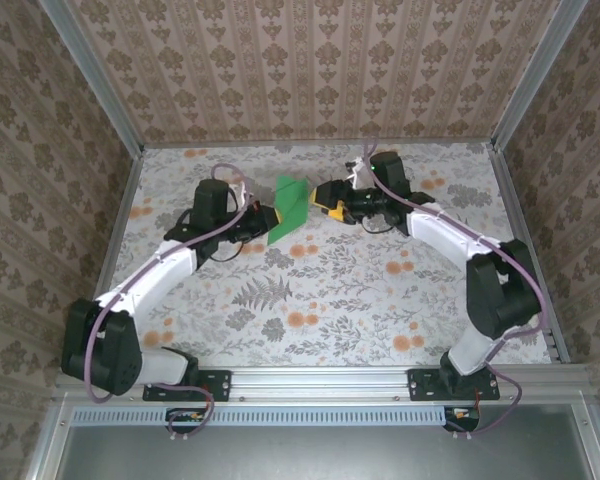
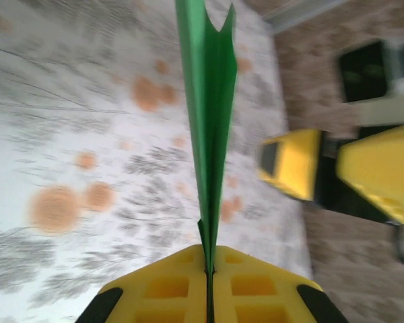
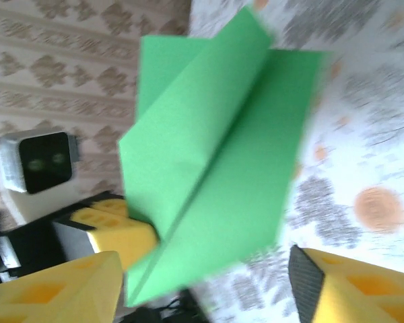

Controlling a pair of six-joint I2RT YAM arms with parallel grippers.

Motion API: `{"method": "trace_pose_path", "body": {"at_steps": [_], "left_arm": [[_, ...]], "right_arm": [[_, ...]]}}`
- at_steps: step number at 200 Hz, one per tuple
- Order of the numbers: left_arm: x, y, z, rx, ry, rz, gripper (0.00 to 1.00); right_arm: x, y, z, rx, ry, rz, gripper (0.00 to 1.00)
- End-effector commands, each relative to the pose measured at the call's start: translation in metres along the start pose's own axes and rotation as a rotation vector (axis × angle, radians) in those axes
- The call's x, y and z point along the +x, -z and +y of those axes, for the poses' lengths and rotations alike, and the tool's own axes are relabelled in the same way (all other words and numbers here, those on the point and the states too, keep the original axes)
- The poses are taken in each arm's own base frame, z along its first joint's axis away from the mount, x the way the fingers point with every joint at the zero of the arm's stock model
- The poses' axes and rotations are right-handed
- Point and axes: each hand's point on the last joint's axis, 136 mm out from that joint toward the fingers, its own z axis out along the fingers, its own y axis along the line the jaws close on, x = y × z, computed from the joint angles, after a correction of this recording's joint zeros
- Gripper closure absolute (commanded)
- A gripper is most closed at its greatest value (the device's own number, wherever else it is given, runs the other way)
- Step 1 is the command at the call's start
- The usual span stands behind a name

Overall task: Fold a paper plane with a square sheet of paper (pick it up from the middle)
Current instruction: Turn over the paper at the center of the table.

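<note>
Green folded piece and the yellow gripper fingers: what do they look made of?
The paper plane looks like thin matte paper: sharp straight creases, and nearly edge-thin in the left wrist view. The left gripper fingers look like matte moulded or printed plastic, with square recessed pockets; which, I can't tell.

Surface (image 1: 320, 290), floral-printed covering.
Pale ground is patterned with grey fern leaves and orange blossoms; it is bounded by metal rails (image 1: 320, 378), wallpapered panels (image 1: 310, 70) set at three sides.

Paper plane (image 1: 291, 205) above the far middle of the table (image 1: 310, 300), left gripper (image 1: 272, 217) on its left, right gripper (image 1: 317, 196) just beside its right.
</note>
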Motion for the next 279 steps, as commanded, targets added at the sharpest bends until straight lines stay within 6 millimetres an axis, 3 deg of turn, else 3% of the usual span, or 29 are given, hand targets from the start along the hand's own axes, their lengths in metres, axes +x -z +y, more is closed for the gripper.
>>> {"method": "trace_pose_path", "body": {"at_steps": [1,42,65,82,115,137,155,172,194,217,240,279], "left_arm": [[0.025,0.035,0.067,-0.463,-0.196,0.122,0.91],[0.013,0.063,0.106,-0.998,-0.400,0.229,0.93],[0.005,0.058,0.112,-1.211,-0.507,0.286,0.93],[0.005,0.042,0.110,-1.289,-0.575,0.319,0.93],[0.025,-0.019,0.106,-1.190,-0.564,0.399,0.86],[0.043,-0.060,0.095,-0.996,-0.495,0.437,0.69],[0.044,-0.081,0.076,-0.821,-0.448,0.426,0.56],[0.038,-0.087,0.057,-0.665,-0.396,0.394,0.45],[0.024,-0.078,0.047,-0.504,-0.309,0.332,0.34],[0.005,-0.054,0.056,-0.400,-0.181,0.242,0.23],[-0.011,-0.017,0.081,-0.403,-0.086,0.139,0.11],[-0.004,0.035,0.133,-0.457,0.049,0.056,0.00]], "right_arm": [[-0.001,0.026,-0.034,0.243,0.091,-0.056,0.24],[-0.012,0.041,-0.049,0.349,0.079,-0.099,0.21],[-0.007,0.046,-0.064,0.388,0.070,-0.131,0.21],[-0.001,0.048,-0.077,0.417,0.033,-0.124,0.21],[0.004,0.060,-0.101,0.489,-0.050,-0.154,0.21],[0.005,0.070,-0.114,0.518,-0.116,-0.196,0.21],[0.006,0.074,-0.118,0.519,-0.142,-0.215,0.21],[0.007,0.074,-0.117,0.516,-0.156,-0.217,0.21],[0.012,0.067,-0.111,0.512,-0.141,-0.207,0.23],[0.023,0.047,-0.094,0.505,-0.098,-0.172,0.25],[0.049,0.008,-0.073,0.513,-0.024,-0.105,0.29],[0.096,-0.078,-0.048,0.481,0.036,0.009,0.46]]}}
